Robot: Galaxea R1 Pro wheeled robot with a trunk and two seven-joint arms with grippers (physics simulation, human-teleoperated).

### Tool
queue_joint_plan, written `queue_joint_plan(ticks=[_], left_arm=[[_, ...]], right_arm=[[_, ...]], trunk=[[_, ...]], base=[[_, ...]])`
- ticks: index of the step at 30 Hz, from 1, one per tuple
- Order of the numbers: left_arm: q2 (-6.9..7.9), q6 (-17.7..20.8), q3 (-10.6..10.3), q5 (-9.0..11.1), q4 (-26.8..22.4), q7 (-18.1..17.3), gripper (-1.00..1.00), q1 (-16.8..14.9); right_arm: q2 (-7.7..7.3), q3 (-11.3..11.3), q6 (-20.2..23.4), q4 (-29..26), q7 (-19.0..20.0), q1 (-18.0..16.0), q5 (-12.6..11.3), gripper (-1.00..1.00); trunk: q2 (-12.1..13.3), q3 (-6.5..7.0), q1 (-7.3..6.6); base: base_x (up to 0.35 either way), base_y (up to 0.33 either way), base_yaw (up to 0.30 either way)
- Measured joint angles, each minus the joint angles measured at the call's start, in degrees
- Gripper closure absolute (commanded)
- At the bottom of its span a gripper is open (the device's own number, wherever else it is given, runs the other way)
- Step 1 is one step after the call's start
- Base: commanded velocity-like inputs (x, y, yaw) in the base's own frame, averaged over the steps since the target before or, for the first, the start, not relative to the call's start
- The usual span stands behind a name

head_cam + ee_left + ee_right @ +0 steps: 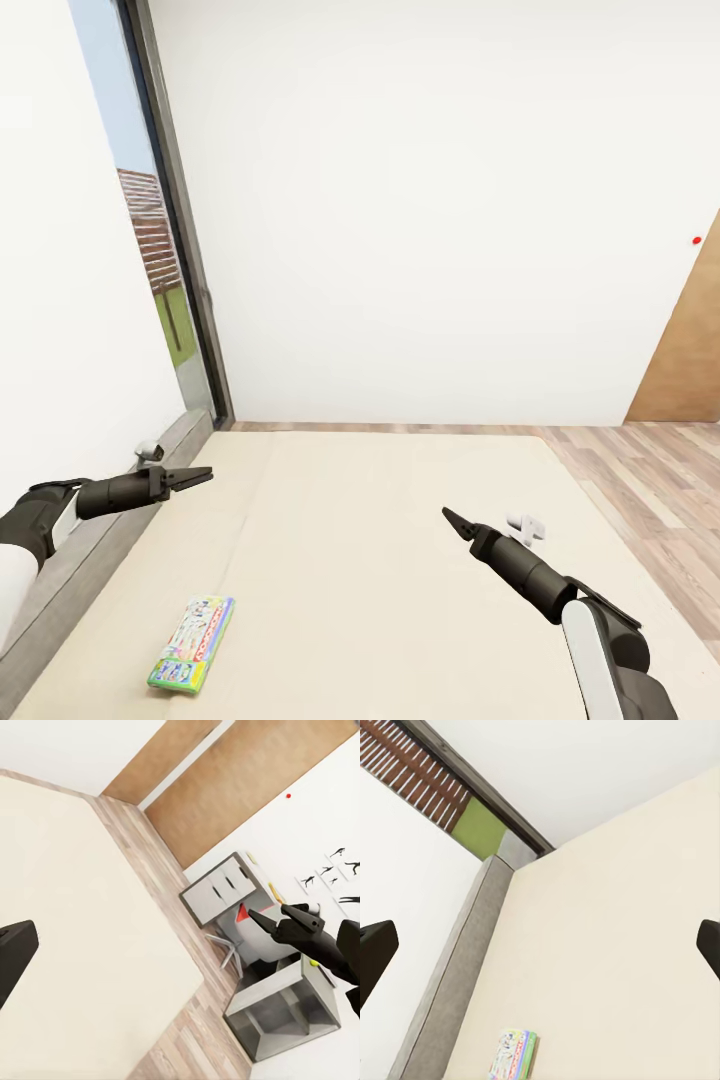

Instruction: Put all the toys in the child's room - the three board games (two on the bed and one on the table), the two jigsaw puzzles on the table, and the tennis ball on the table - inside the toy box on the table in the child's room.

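Looking down from the head camera, we find the Monopoly board game (192, 644) lying flat on the beige bed (380, 560), nearest us and toward the left, close to the grey headboard (90, 560). Our left pincer (196, 478) hangs above the mattress's left edge, well apart from the game, fingers spread wide open and empty. Our right pincer (452, 519) hovers over the bed's right half, also wide open, holding nothing. Beyond the mattress, wood-plank floor (640, 470) meets a white wall (430, 200), with a dark-framed window (165, 250) at left. Through the left wrist camera we see the counter (281, 1009) with grey cabinet fronts (217, 891).
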Motion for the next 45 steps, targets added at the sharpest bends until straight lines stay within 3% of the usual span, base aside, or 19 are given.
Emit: queue_joint_plan(ticks=[28,45], left_arm=[[0.0,0.06,0.0,0.0,0.0,0.0,-1.0,0.0],[0.0,0.02,-0.01,0.01,0.0,0.0,-1.0,0.0]], right_arm=[[0.08,0.0,0.0,0.0,-0.09,0.0,0.03,-1.0],[0.07,0.0,-0.09,0.0,-0.12,0.0,0.03,-1.0]], trunk=[[0.0,0.0,0.0],[0.0,0.0,-0.01]], base=[[0.014,0.1,0.0],[0.104,0.093,0.0]])
